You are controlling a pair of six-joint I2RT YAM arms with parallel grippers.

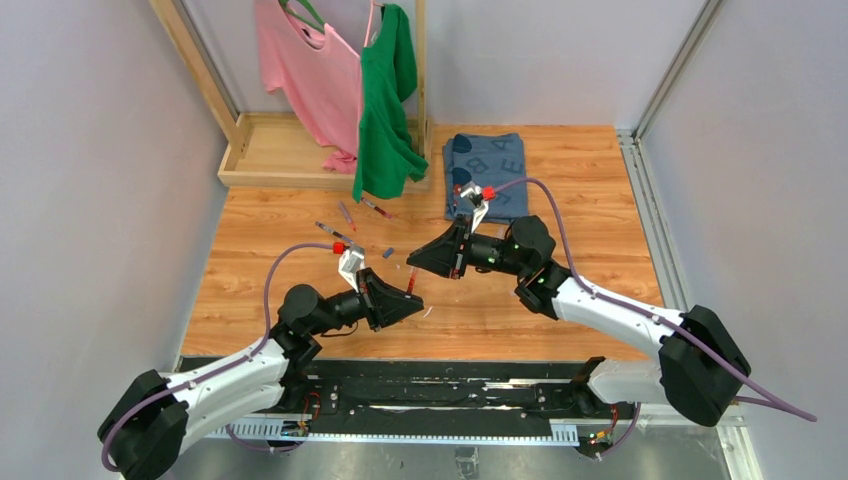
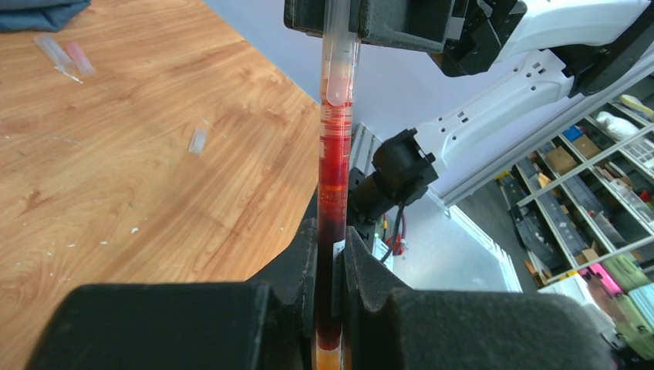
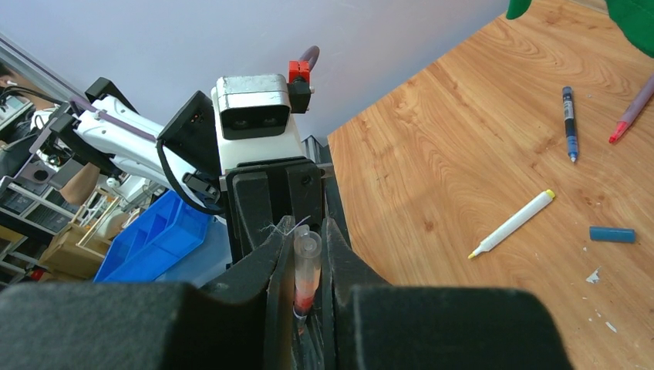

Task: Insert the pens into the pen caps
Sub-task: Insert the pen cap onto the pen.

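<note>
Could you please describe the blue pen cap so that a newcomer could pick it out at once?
On the wooden table, look in front of the hanging green shirt, where loose pens lie. The blue pen cap lies flat on the wood near the white pen, by its yellow-tipped end. It is a stubby, opaque blue tube, far shorter than any pen.

You'll see the dark red pen (image 2: 334, 200) gripped upright, its upper end seemingly partly seated in a clear cap (image 2: 339, 73). On the desk (image 3: 463, 139) lie, well apart, a white pen (image 3: 513, 223), a blue-black pen (image 3: 569, 123), a purple pen (image 3: 634, 114) and a stubby blue cap (image 3: 612, 234). Another clear cap (image 2: 199, 141) lies alone.
</note>
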